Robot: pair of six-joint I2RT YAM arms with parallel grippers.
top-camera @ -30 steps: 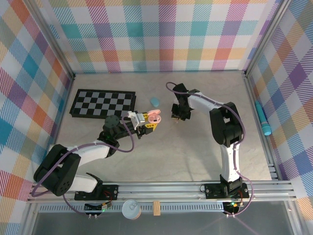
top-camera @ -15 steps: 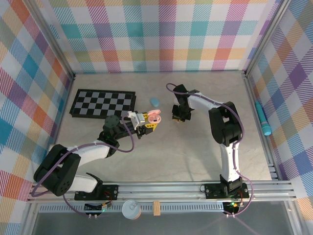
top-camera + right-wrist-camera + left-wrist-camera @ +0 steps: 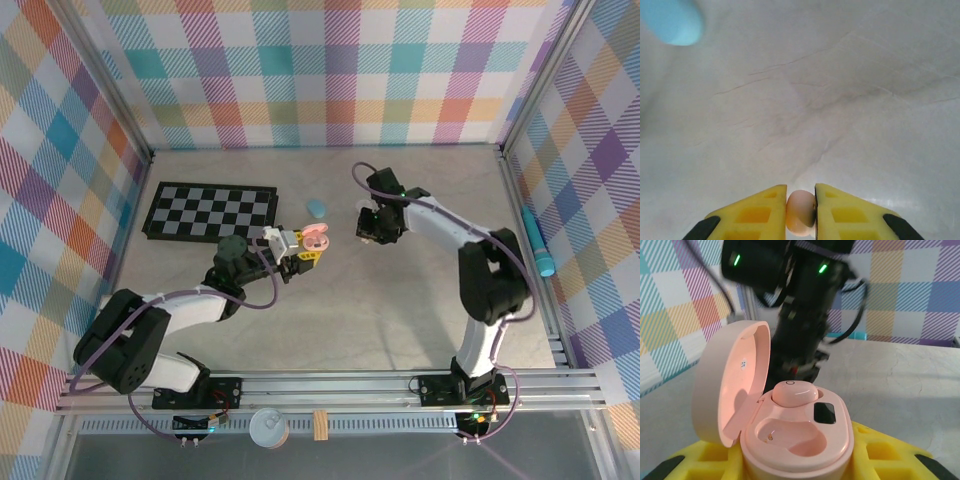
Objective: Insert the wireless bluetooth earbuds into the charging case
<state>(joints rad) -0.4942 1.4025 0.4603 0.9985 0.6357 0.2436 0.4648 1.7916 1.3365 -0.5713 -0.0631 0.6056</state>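
Observation:
My left gripper (image 3: 305,250) is shut on an open pink charging case (image 3: 795,437), its lid (image 3: 732,382) tipped back to the left. One pink earbud (image 3: 794,392) sits in the case's far socket; the near socket (image 3: 790,435) holds nothing. In the top view the case (image 3: 316,239) is at mid-table. My right gripper (image 3: 800,210) is shut on a second pink earbud (image 3: 800,212), pinched between its yellow fingers (image 3: 752,217) above the table. From above, the right gripper (image 3: 366,230) is just right of the case. A light blue oval case (image 3: 317,208) lies behind them.
A black-and-white checkerboard (image 3: 210,211) lies at the back left. A teal pen-like object (image 3: 540,245) rests outside the right rail. The blue case (image 3: 672,20) appears at the top left of the right wrist view. Patterned walls enclose the table on three sides.
My right gripper closed on the pink earbud and lifted slightly, shifting right and back from the table. The left arm with the case stayed still.

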